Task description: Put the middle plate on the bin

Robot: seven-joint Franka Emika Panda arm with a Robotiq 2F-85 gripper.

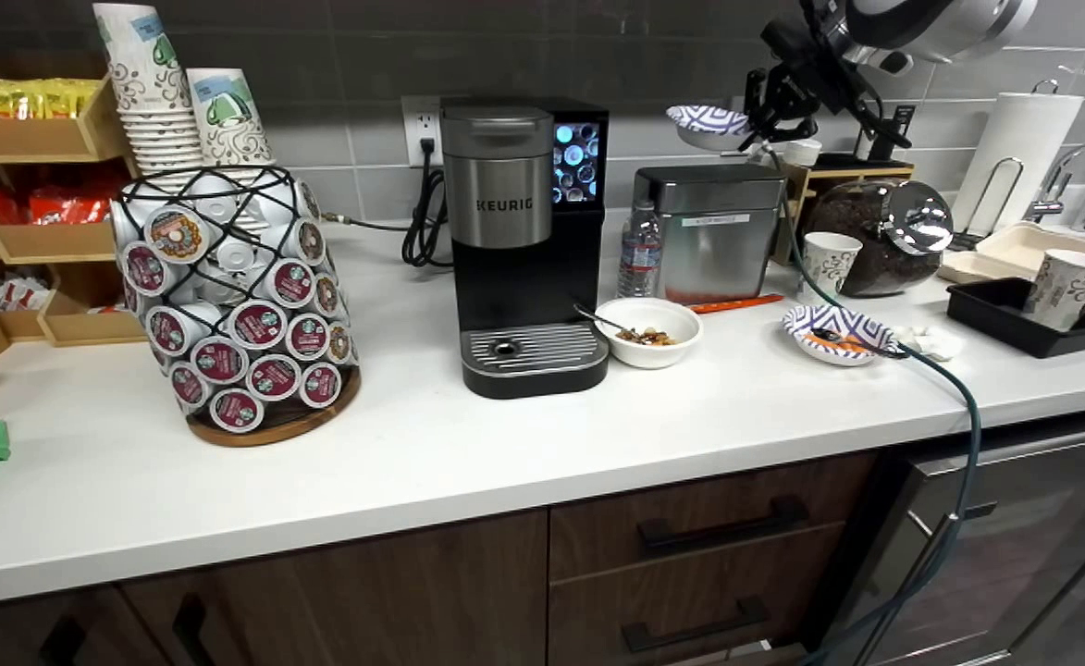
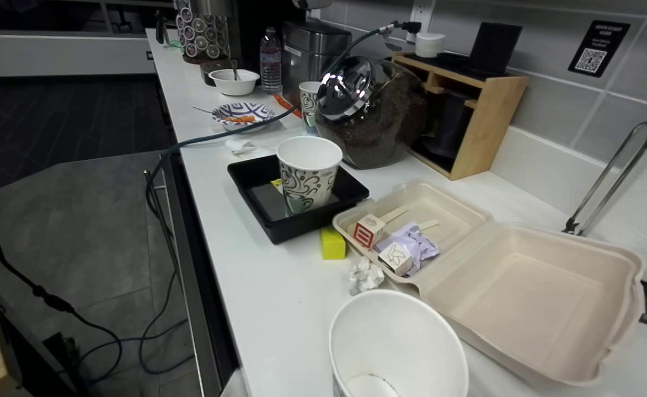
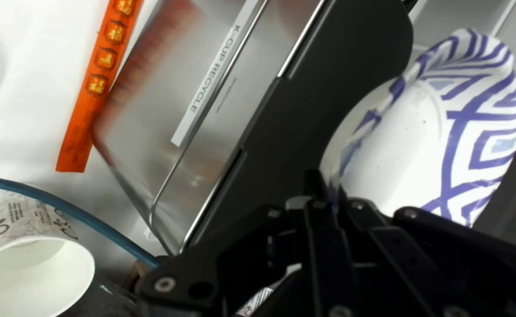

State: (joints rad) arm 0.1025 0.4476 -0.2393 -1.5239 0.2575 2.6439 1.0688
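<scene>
The arm (image 1: 972,32) is rounded and white, the pincer (image 3: 330,196) black with silvery round screws (image 3: 164,284).

There are two plates (image 1: 710,125), one bin (image 1: 720,248) and one bottle (image 1: 639,254).

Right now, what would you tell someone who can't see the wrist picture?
Black jaws pinch a blue-patterned white plate by its rim; behind it is a bin labelled K-Cup Recycle. At left, an orange strip and paper cup.
</scene>
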